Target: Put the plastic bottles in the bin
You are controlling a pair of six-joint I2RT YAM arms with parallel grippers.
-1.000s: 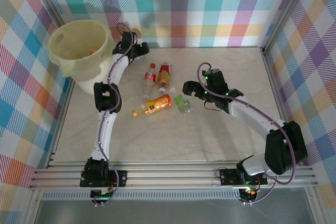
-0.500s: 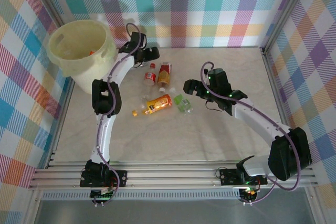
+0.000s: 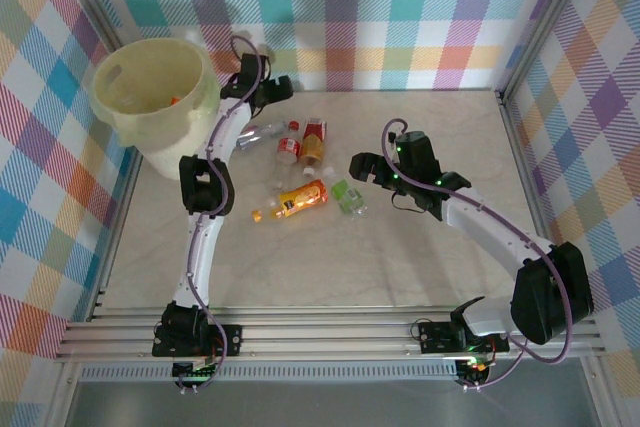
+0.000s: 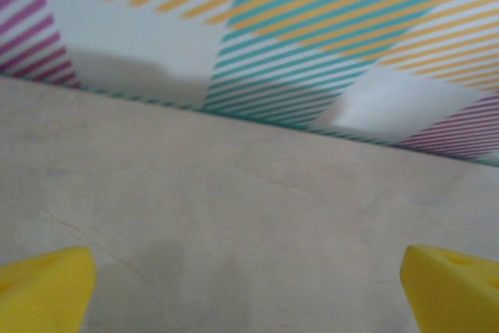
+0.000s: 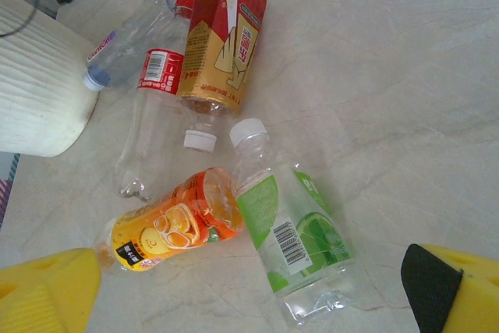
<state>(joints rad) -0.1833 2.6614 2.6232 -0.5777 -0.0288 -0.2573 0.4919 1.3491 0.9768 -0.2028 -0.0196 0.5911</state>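
The bin stands at the back left, cream-yellow, its wall also seen by the right wrist. Several plastic bottles lie on the table right of it: a clear one, a red-label one, a red-and-yellow one, an orange one and a green-label one. My left gripper is open over bare table near the back wall. My right gripper hangs open above the green-label bottle.
Checked walls close the back and sides, and the back wall is close ahead of the left gripper. A metal rail runs along the near edge. Something orange shows inside the bin. Bare table lies to the right.
My left gripper swung right, then back toward the rear wall, uncovering the clear bottle beside the arm. My right gripper has hardly moved. The other bottles have not moved.
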